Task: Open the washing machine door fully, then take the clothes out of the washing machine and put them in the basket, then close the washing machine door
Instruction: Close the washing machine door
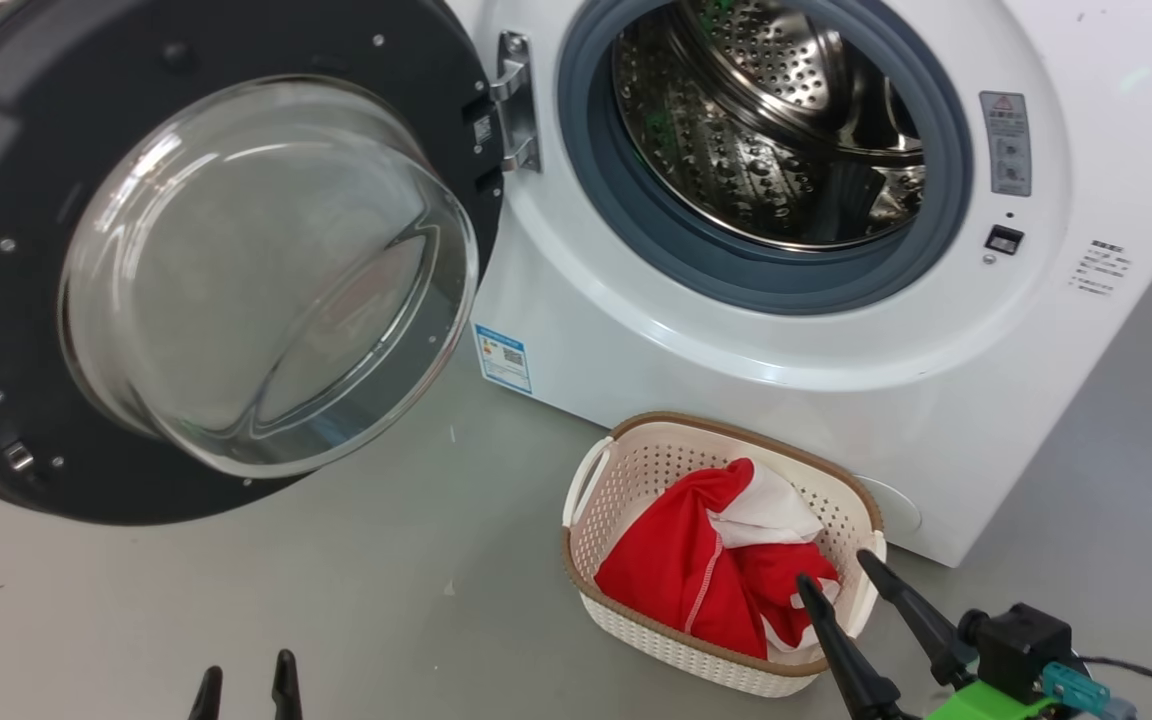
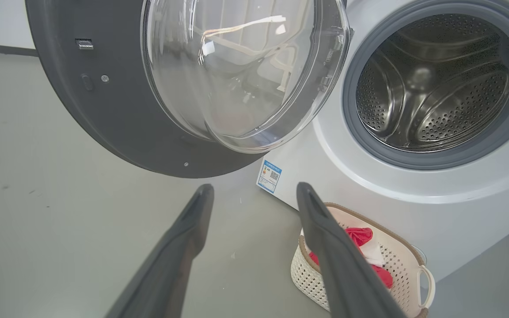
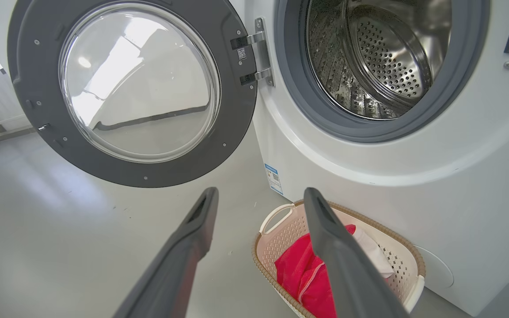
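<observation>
The big white front-loading washing machine (image 1: 736, 360) stands on the grey floor (image 1: 336, 580), and its perforated steel drum (image 1: 766, 130) looks empty as far as the views reach inside. Its large round door with the dark ring and domed clear glass (image 1: 266, 270) hangs wide open on the hinge at the left of the opening. By my judgement only the closing of the door is left to do. The small cream perforated plastic basket with the brown woven-look rim (image 1: 636, 480) sits on the floor just in front of the machine's base. The bright red and white clothes (image 1: 676, 570) lie heaped inside it. The right gripper (image 1: 831, 568) hovers beside the basket's near rim with its long dark fingers spread and nothing between them. The left gripper (image 1: 248, 665) is low at the near edge, also spread and empty. The risks lie in the swing. A finger pressed on the slick domed glass could skid off, and a weak push could leave the latch uncaught. I cannot tell whether the door's lower edge would clear the basket. The right gripper could also nudge the rim as it draws away.
</observation>
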You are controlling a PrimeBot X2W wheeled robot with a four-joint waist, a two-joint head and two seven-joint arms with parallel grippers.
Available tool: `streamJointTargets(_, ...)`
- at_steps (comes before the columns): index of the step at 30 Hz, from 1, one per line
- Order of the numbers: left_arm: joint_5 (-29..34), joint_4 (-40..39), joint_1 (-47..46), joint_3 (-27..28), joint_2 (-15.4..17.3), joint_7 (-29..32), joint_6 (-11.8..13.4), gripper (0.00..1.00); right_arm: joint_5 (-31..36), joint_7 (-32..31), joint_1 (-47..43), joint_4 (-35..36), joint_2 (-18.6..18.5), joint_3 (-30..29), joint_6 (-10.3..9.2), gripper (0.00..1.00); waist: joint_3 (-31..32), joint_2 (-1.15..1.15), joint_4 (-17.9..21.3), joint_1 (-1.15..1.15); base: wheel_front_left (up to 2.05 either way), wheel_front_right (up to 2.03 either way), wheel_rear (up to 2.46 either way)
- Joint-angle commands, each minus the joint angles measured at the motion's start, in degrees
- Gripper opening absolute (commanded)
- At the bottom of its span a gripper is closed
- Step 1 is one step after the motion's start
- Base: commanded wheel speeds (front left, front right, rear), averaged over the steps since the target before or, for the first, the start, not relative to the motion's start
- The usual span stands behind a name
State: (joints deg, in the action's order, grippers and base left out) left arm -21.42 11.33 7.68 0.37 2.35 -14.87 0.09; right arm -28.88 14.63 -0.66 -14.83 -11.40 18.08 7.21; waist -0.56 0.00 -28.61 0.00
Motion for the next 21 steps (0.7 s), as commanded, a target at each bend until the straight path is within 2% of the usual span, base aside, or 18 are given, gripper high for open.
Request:
streamJointTargets(1,-0.36,-2.02,-0.62,1.76,0.53,-0.13,0.63,1.00,-0.67,0.37,2.77,1.07,-1.00,1.46,0.28,1.00,-0.18,0.00,-0.75,0.00,0.00,0.00,0.00)
streamJointTargets(8,-1.57,-3.84,0.37,1.31,0.53,-0.13,2.22,1.00,-1.26,0.37,4.39,0.52,-1.42,2.96,0.28,1.00,-0.63,0.00,-1.10,0.00,0.00,0.00,0.00)
streamJointTargets(14,-2.43,-5.13,-0.24,1.46,0.53,-0.13,2.09,1.00,-1.59,0.37,4.65,0.34,-1.58,3.24,0.28,1.00,-0.70,0.00,-1.05,0.00,0.00,0.00,0.00)
streamJointTargets(15,-2.84,-5.61,-0.53,1.85,0.53,-0.13,1.82,0.70,-1.59,0.37,4.58,0.35,-1.57,3.10,0.28,1.00,-0.68,0.00,-1.01,0.00,0.00,0.00,0.00)
streamJointTargets(17,-3.69,-6.78,-1.34,3.15,0.53,-0.13,1.03,0.00,-1.55,0.37,4.30,0.44,-1.46,2.58,0.28,1.00,-0.65,0.00,-0.90,0.00,0.00,0.00,0.00)
streamJointTargets(21,-2.94,-10.59,-4.21,7.31,0.53,-0.13,-1.22,0.00,-1.32,0.37,3.16,0.77,-1.12,1.36,0.28,1.00,-0.53,0.00,-0.62,0.00,0.00,0.00,0.00)
